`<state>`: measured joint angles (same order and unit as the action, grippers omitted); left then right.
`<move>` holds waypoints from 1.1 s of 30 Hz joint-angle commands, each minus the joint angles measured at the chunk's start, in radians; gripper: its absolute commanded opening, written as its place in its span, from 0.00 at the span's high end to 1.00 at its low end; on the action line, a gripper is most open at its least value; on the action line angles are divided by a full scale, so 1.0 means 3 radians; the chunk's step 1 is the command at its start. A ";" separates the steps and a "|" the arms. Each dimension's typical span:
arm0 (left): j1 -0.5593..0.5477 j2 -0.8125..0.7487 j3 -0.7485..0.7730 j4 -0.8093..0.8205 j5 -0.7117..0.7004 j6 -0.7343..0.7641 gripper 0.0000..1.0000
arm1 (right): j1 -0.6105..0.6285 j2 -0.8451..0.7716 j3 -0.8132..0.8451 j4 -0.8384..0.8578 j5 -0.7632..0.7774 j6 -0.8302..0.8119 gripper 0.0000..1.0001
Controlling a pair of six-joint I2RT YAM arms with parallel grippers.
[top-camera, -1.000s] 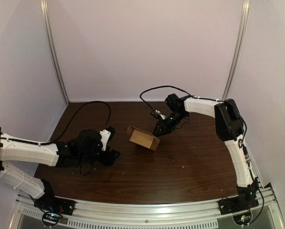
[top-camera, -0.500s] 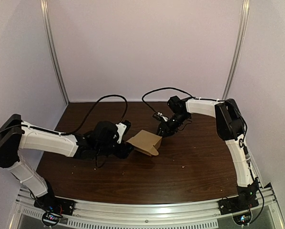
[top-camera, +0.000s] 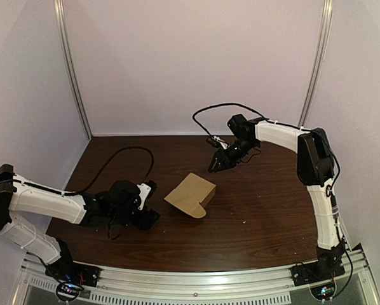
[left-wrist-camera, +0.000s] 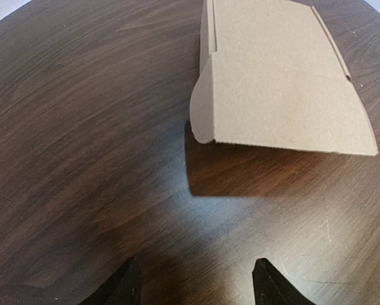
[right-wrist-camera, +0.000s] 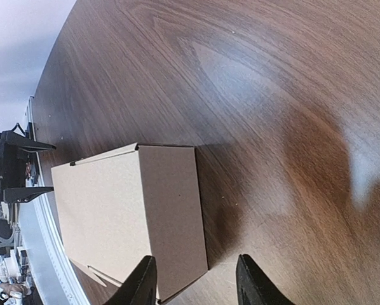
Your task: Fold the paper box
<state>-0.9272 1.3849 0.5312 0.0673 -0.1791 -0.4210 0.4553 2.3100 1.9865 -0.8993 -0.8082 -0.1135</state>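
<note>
The cardboard box (top-camera: 191,194) is seen near the tabletop's (top-camera: 260,216) middle, untouched. The left gripper (top-camera: 152,216) is spread wide, empty, near it; the right gripper (top-camera: 214,166) is likewise parted, farther back.

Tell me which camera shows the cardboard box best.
Right wrist view: the box is close and nearly whole, two faces showing. The left wrist view crops its far end; the top view shows it whole but small.

Dark wood-grain table (top-camera: 253,235); pale lilac walls (top-camera: 196,63); two silver corner uprights (top-camera: 72,70); aluminium rail (top-camera: 196,283) along near edge.
</note>
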 commanded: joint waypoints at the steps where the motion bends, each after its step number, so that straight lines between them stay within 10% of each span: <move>1: 0.0024 -0.0199 0.0020 -0.0001 -0.0090 -0.0046 0.38 | 0.0104 0.0047 0.0066 -0.0128 -0.0116 -0.0158 0.55; 33: 0.0024 -0.0454 0.0085 -0.0283 -0.0263 0.0004 0.38 | -0.0084 0.0317 -0.0005 -0.0044 0.0020 0.0194 0.76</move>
<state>-0.9264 1.2610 0.5354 -0.0273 -0.2504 -0.4244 0.4641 2.3741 2.0163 -0.9096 -0.8433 -0.0689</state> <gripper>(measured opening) 0.622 0.241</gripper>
